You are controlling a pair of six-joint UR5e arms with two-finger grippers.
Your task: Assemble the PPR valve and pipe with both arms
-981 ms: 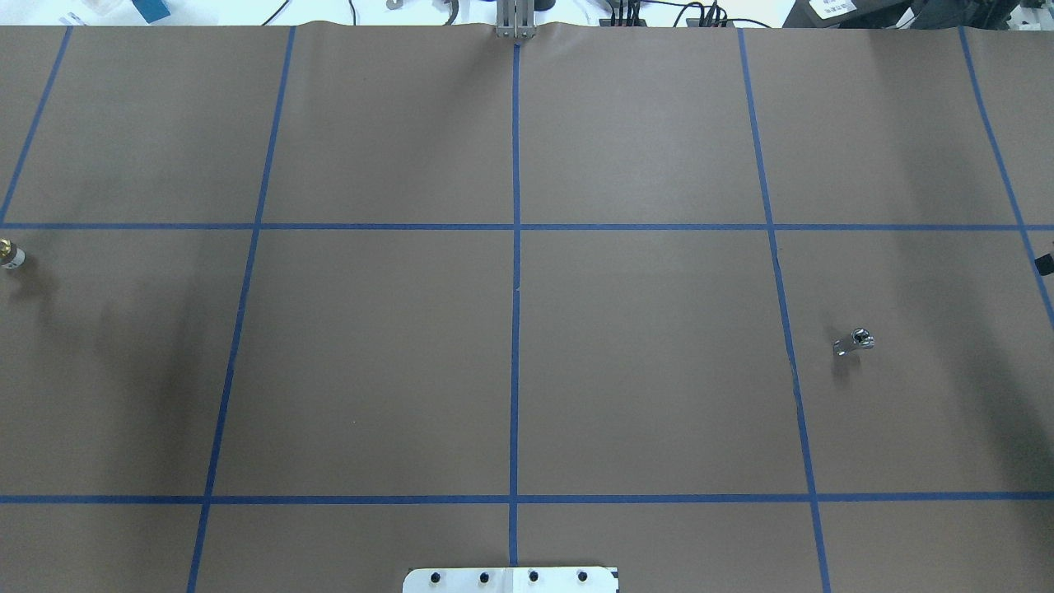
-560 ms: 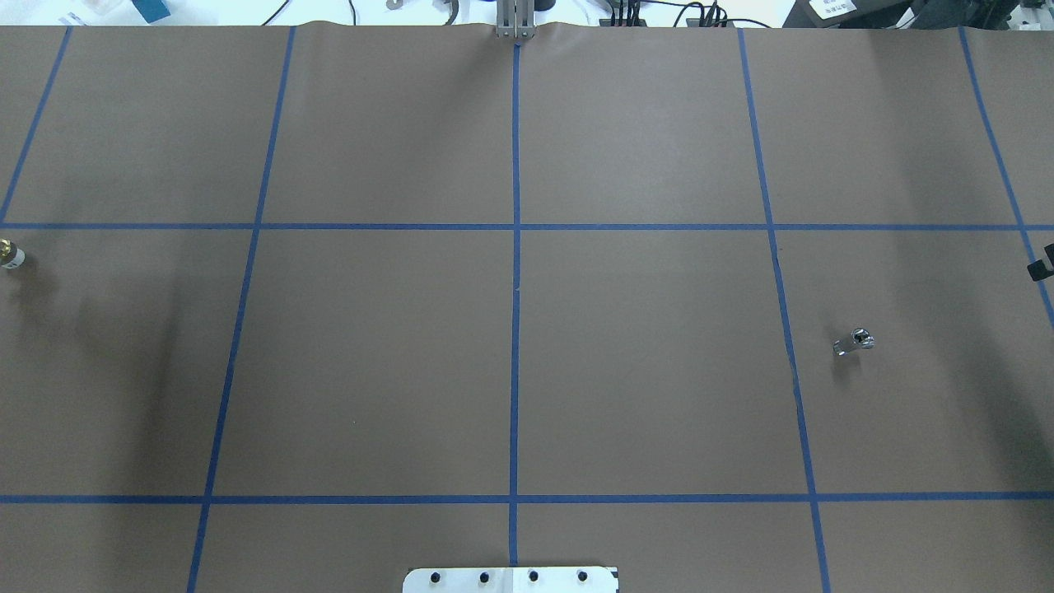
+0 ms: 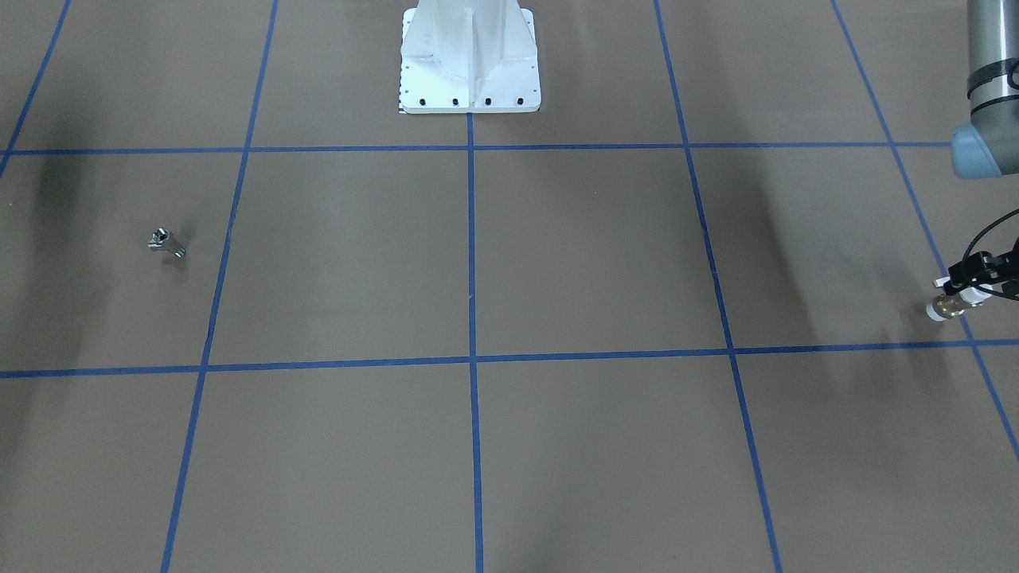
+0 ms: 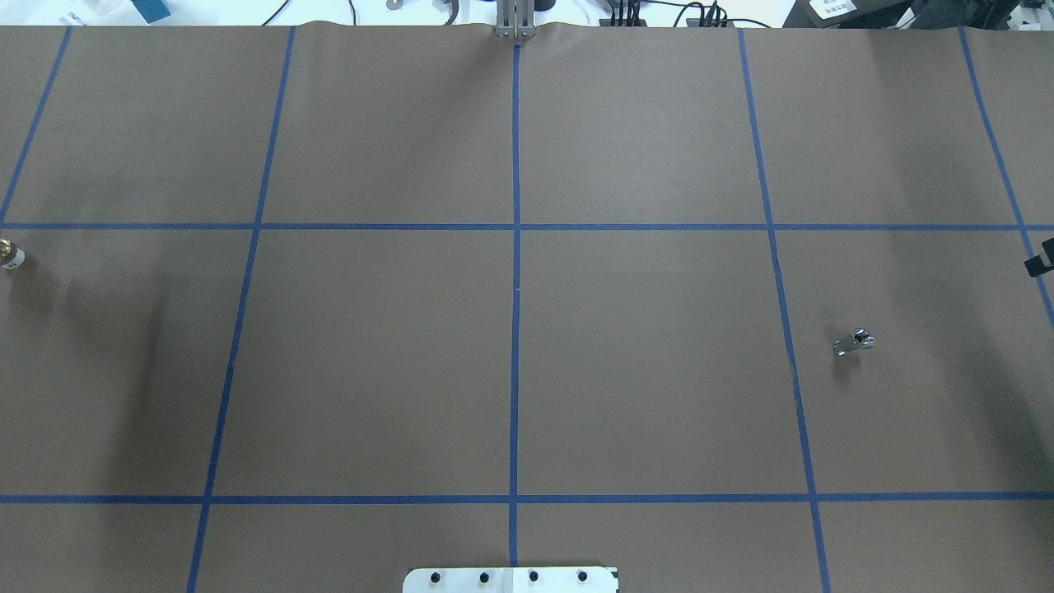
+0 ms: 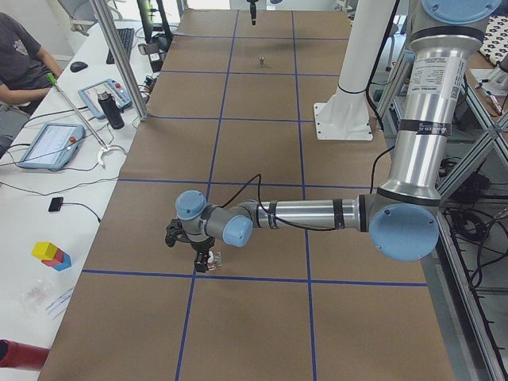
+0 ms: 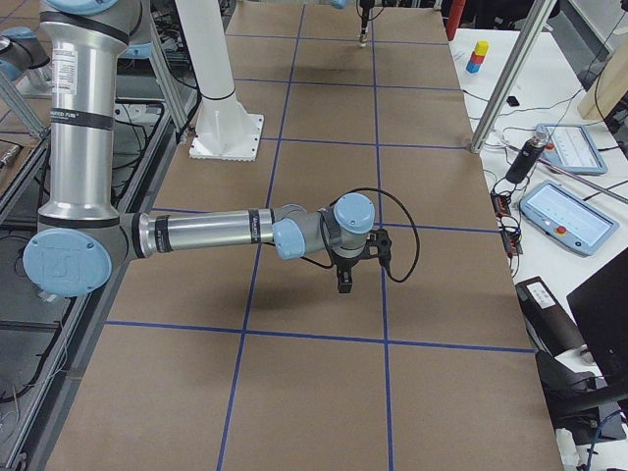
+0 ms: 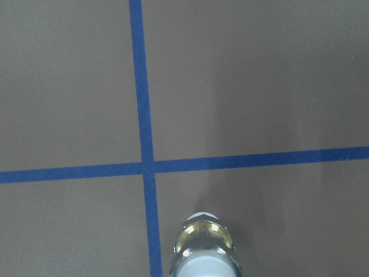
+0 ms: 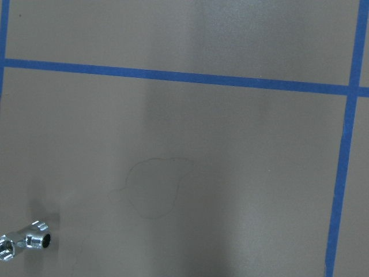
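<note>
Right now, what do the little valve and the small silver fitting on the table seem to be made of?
The valve looks like brass in the middle, yellow and glossy, with a dull white end, probably plastic. The small fitting looks like polished or plated metal: silver, mirror-bright, threaded at one end.

Your desk (image 4: 642, 371) is covered in brown paper, ruled into squares by blue tape (image 4: 515, 329). On it you have the pipe (image 4: 854, 340) towards the robot's right, the valve (image 4: 11, 257) far left, and the white base (image 3: 470, 56) bolted at the robot's edge.
</note>
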